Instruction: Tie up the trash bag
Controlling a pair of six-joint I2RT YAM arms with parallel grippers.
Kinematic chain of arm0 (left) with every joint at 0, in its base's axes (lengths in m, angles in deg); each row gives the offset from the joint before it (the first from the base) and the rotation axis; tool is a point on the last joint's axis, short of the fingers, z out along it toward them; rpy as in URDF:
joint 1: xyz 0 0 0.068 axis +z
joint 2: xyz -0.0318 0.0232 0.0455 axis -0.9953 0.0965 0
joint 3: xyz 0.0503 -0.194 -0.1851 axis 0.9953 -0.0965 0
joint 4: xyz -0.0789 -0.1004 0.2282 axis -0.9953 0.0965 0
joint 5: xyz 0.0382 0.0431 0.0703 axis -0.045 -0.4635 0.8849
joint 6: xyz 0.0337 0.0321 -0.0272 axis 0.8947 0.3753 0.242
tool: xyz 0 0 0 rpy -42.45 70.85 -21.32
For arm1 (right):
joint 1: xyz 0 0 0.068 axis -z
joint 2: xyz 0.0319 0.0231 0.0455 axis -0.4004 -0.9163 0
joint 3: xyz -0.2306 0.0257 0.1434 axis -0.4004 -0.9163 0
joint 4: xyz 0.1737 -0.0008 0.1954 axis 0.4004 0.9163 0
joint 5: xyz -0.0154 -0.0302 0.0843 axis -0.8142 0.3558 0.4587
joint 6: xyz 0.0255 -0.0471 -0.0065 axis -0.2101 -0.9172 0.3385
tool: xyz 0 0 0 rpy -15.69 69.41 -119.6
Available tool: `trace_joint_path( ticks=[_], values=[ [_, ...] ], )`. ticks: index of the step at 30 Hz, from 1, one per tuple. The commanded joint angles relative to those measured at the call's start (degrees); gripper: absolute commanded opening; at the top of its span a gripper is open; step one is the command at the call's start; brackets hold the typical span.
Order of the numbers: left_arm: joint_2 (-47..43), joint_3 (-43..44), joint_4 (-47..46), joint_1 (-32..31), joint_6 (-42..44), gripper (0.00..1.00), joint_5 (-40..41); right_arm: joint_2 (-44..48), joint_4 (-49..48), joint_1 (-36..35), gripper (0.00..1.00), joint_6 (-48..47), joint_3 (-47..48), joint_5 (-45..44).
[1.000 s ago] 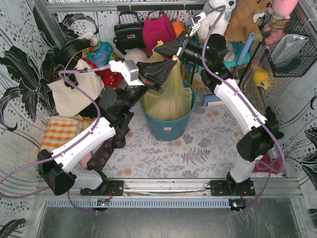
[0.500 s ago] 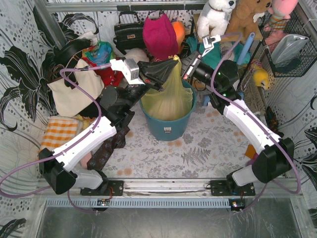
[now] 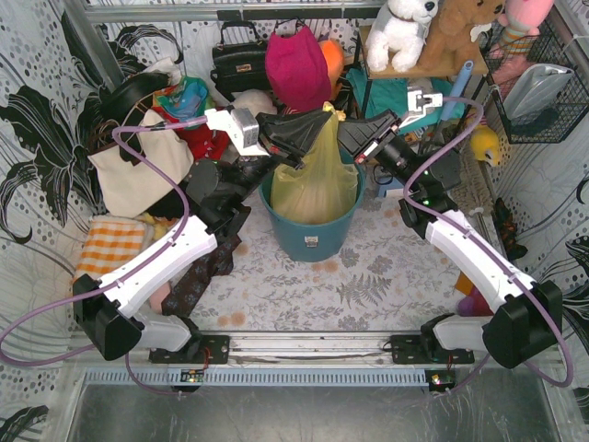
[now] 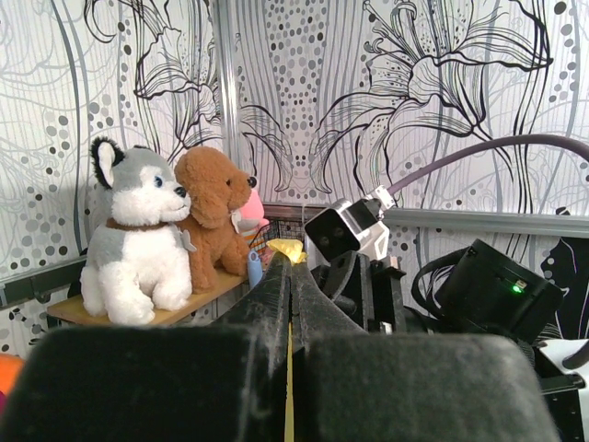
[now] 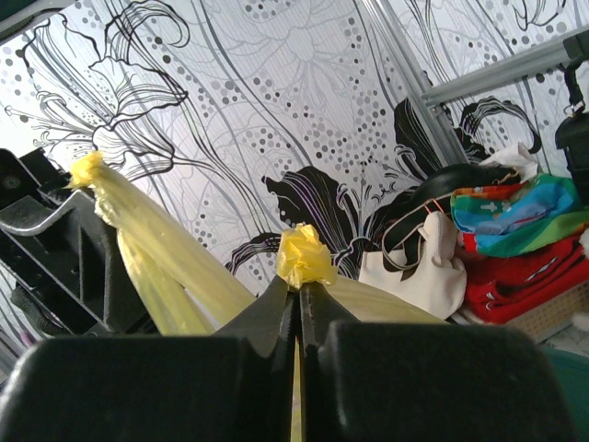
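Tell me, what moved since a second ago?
The right pincer, shut on the thin translucent yellow plastic trash bag, swung from above the bag to its right side. The left pincer stayed clamped on the bag's top; the teal round plastic bucket stayed put.

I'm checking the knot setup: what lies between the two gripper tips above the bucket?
Only the trash bag, its yellow neck pulled up and pinched by the left gripper and the right gripper. The top view shows it.
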Motion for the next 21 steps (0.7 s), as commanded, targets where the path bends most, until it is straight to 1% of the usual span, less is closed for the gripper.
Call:
trace_joint_path(
  ticks=[1,5,14,21],
  values=[
    [-1.3,0.0,-3.4,0.0,-0.3,0.00,1.5,2.1,-8.3,-0.2,0.00,-2.4,-1.6,-0.9],
    [-1.9,-0.9,-3.4,0.0,-0.1,0.00,2.4,3.0,-11.4,-0.2,0.00,-3.4,-3.5,0.0],
    [-2.5,-1.7,-2.8,0.0,0.7,0.00,4.4,5.4,-14.2,-0.2,0.00,-7.2,-6.0,2.7],
    [-1.7,-1.1,-1.6,0.1,1.0,0.00,5.0,6.5,-15.0,-0.2,0.00,-10.6,-7.2,8.9]
  ],
)
